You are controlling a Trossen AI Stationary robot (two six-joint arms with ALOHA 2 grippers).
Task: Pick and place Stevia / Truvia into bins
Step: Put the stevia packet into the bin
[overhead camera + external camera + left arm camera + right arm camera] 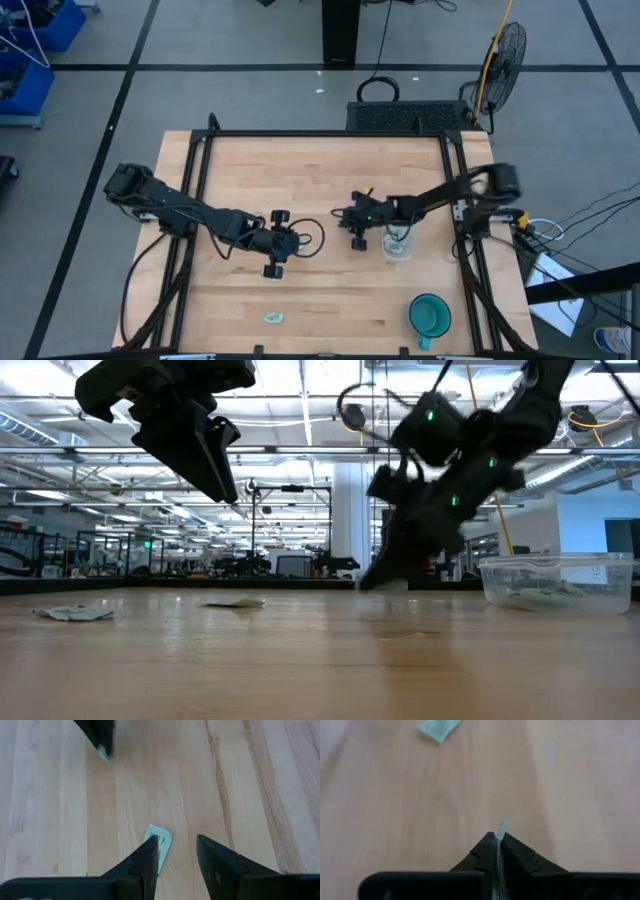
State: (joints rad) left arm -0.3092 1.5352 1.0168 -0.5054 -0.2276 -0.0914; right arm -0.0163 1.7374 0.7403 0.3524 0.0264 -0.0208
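Pale packet (501,840) edge-on in right claw (499,851)

teal cup (430,316) near the table (320,170) edge; fan (505,50) beyond.

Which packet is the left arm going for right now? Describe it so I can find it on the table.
Start at the wooden table and follow the left arm to its open tool near the table's middle. The packet lies flat on the wood just ahead of it, partly hidden by one finger. Unlike the packet pinched edge-on in the right tool, this one lies loose.
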